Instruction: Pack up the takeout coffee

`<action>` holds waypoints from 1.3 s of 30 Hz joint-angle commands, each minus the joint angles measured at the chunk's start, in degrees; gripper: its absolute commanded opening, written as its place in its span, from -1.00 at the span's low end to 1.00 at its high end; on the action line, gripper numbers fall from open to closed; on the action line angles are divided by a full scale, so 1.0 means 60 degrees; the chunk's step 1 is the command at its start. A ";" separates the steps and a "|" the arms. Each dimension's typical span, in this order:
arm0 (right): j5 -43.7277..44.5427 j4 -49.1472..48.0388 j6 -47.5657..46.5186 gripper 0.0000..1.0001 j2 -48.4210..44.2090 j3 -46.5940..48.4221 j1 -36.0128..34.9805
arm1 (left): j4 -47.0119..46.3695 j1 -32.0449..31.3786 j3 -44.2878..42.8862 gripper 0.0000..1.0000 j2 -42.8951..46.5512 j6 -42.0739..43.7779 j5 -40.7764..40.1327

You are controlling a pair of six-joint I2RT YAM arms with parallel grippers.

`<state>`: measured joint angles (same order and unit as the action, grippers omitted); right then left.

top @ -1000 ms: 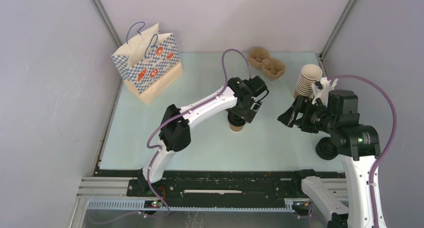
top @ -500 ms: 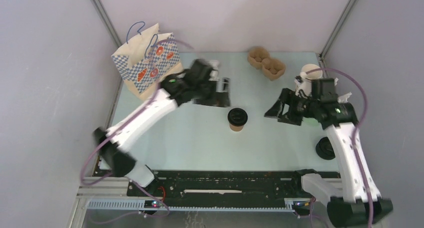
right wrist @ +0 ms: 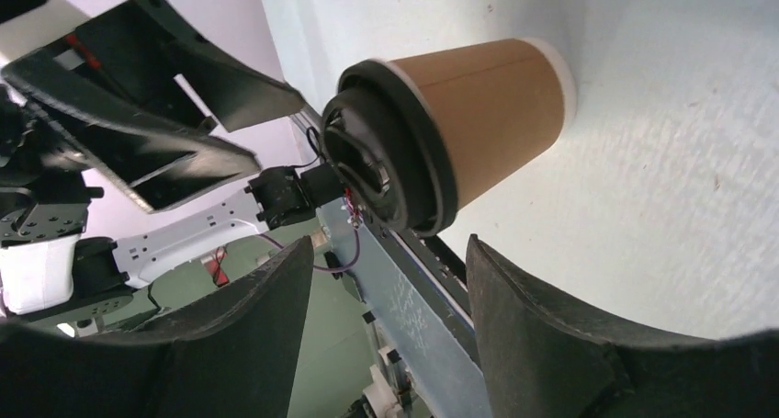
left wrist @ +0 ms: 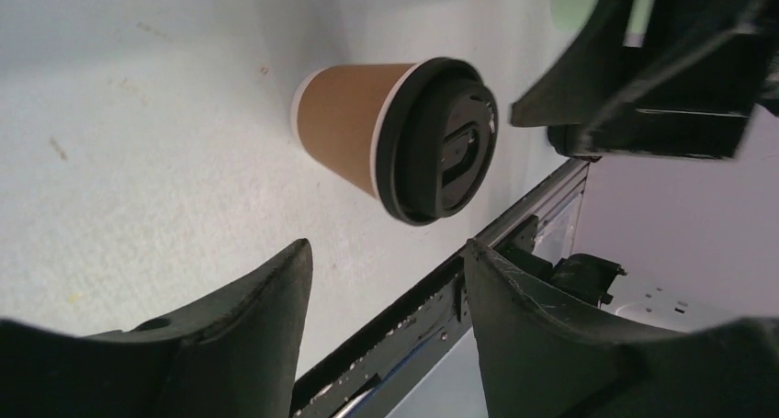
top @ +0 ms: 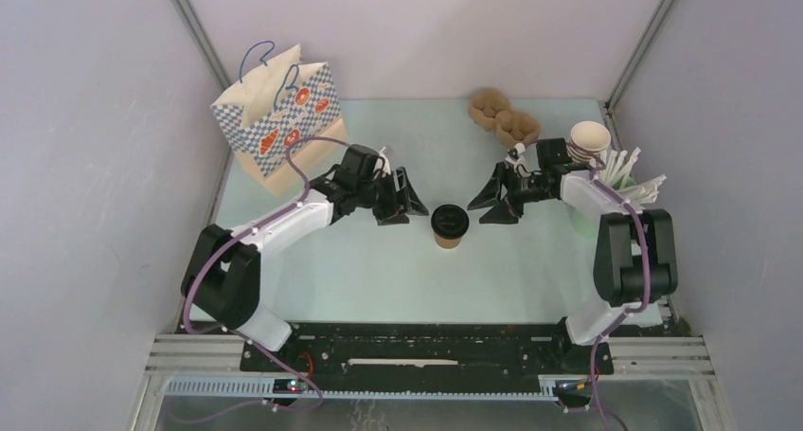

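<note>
A: Spotted the lidded cup [top: 450, 224] mid-way across the table [top: 379, 279], the left gripper [top: 409, 208] left of it, the right gripper [top: 483, 208] right of it, touching neither.
B: Copied. Behind it?
A: Found the bag [top: 279, 118] back left, the carrier [top: 505, 118] back right, the cup stack [top: 587, 147] rightward of that.

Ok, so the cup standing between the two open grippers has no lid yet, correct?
Not quite: the cup already wears a black lid, plain in the left wrist view. It does stand between the open left gripper and right gripper.
</note>
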<state>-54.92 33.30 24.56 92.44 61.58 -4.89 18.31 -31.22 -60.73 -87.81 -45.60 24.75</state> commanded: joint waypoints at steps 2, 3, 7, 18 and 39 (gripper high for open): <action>-0.0877 -0.1035 -0.0369 0.38 0.0751 -0.0031 0.0025 | -0.1634 0.0033 0.0234 0.33 -0.0365 -0.0202 0.0566; -0.0929 -0.1073 -0.0436 0.38 0.0875 -0.0045 0.0012 | -0.1804 0.0033 0.0340 0.33 -0.0433 -0.0263 0.0586; -0.1124 -0.1128 -0.0595 0.34 0.1276 -0.0065 -0.0042 | -0.2027 0.0020 0.0482 0.26 -0.0824 -0.0262 0.0690; -0.1039 -0.1495 -0.0410 0.17 0.1787 -0.0056 -0.0519 | -0.2011 -0.0125 0.0145 0.09 -0.1447 -0.0127 0.0782; -0.0739 -0.1523 -0.0247 0.00 0.2134 -0.0062 -0.0620 | -0.1637 -0.0245 -0.0179 0.12 -0.1862 -0.0202 0.0339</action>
<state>-60.14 25.23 22.87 104.25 61.49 -8.08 7.44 -32.34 -58.94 -97.54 -46.65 28.45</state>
